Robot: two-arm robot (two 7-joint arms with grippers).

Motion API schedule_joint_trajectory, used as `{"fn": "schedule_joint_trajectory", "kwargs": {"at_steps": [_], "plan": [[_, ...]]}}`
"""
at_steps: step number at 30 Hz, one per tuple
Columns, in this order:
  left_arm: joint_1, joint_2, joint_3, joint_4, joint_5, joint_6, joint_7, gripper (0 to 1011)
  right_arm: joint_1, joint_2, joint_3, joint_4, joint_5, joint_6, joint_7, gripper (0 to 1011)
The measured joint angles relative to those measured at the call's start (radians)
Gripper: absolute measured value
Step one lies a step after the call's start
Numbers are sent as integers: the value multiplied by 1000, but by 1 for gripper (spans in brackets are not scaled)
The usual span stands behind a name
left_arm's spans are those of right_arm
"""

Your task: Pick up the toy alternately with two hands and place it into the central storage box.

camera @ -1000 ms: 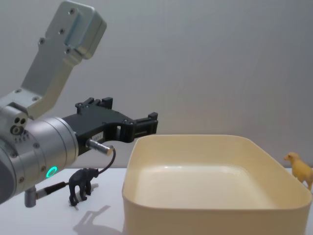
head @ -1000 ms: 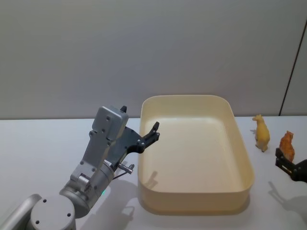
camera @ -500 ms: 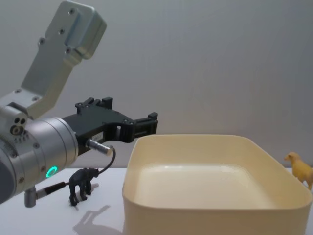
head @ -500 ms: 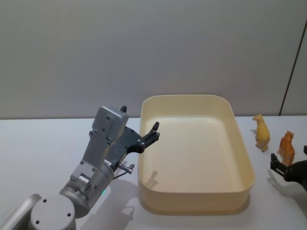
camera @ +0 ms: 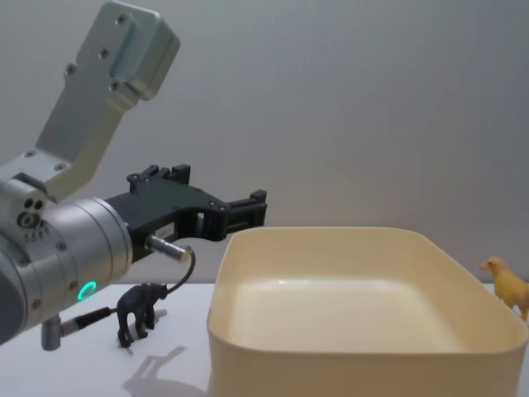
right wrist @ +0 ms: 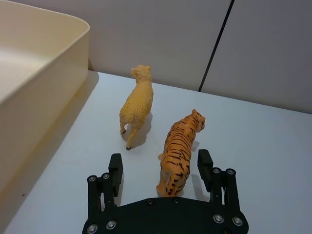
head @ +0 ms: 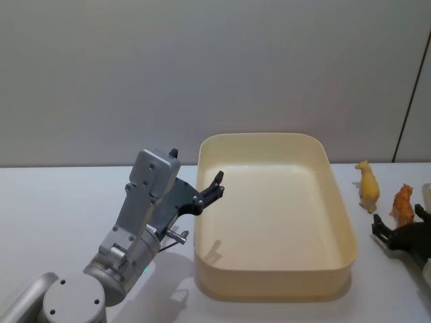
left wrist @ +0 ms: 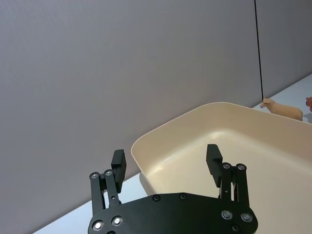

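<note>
Central storage box (head: 269,284) – large cream-yellow tub with rounded corners, standing mid-surface; its inner floor and walls show bare plastic. Left gripper (left wrist: 165,156) – raised over the box's left rim, fingers spread apart and grasping nothing. Right gripper (right wrist: 160,159) – low over the white surface (right wrist: 273,146) to the right of the box, fingers released and set one on each side of the hindquarters of an orange striped tiger toy (right wrist: 178,156), with a gap on both sides. The tiger stands upright on the surface, outside the box. A yellow sheep toy (right wrist: 136,105) stands just beside it, between tiger and box wall. A black elephant toy (camera: 140,310) stands on the surface left of the box, under the left arm.
</note>
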Motion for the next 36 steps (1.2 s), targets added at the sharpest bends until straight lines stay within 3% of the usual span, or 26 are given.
{"fn": "schedule_joint_trajectory", "kwargs": {"at_steps": [9, 22, 36], "plan": [[0, 0, 0, 0, 0, 0, 0, 1002, 39, -19, -8, 61, -28, -14, -9, 731], [0, 0, 0, 0, 0, 0, 0, 1001, 60, -30, -11, 95, -43, -23, -14, 306], [0, 0, 0, 0, 0, 0, 0, 1001, -56, 31, 24, -35, -43, -49, -26, 275]]}}
